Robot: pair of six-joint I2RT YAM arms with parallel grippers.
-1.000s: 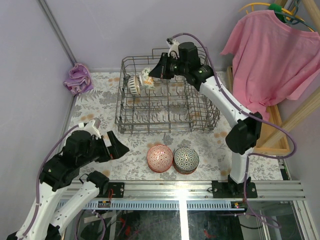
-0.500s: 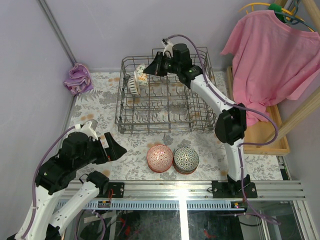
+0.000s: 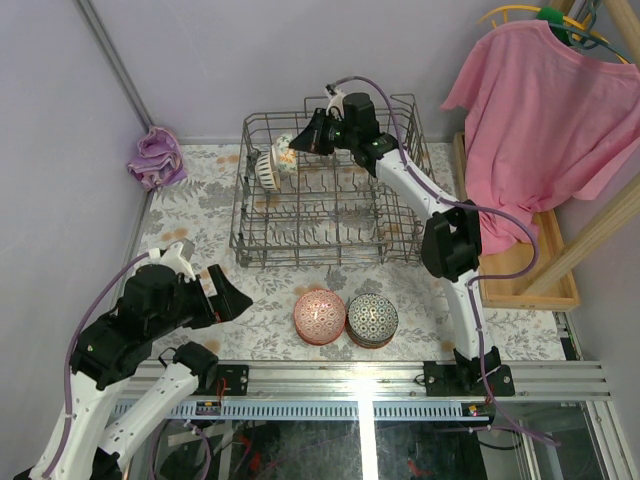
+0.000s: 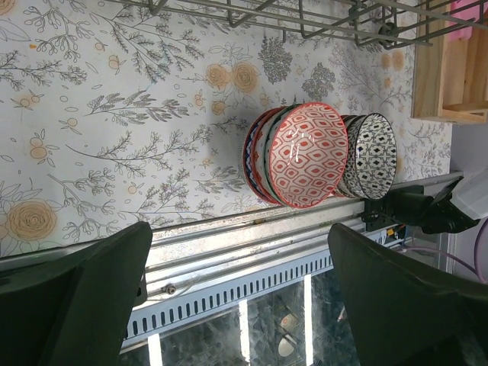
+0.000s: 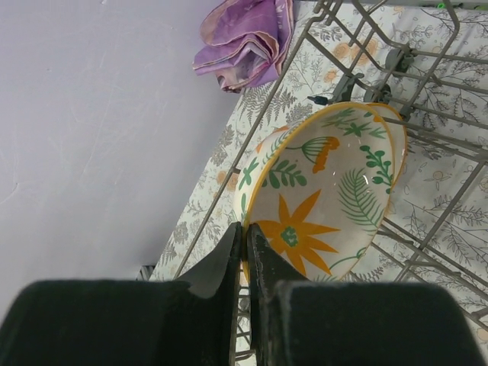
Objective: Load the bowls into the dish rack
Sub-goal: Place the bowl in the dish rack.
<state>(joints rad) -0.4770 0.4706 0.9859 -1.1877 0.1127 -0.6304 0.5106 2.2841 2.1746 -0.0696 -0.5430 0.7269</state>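
Note:
My right gripper [image 5: 245, 233] is shut on the rim of an orange-green floral bowl [image 5: 320, 194], held on edge over the back left of the grey wire dish rack [image 3: 330, 225]. Behind it a grey-patterned bowl [image 3: 266, 168] leans among the tines to the left. From above, the held bowl [image 3: 287, 152] shows just off the right gripper [image 3: 303, 144]. Two stacks of bowls stand on the table in front of the rack: a red-pink one [image 3: 319, 314] [image 4: 307, 155] and a grey one [image 3: 372, 318] [image 4: 370, 155]. My left gripper [image 3: 238, 297] hangs open, left of the stacks, holding nothing.
A crumpled purple cloth [image 3: 155, 158] lies at the back left by the wall. A pink shirt [image 3: 545, 110] hangs at the right above a wooden tray [image 3: 525, 270]. The metal rail [image 4: 252, 252] runs along the table's near edge.
The right arm has lowered the floral bowl over the rack's back left corner. The left arm has barely shifted.

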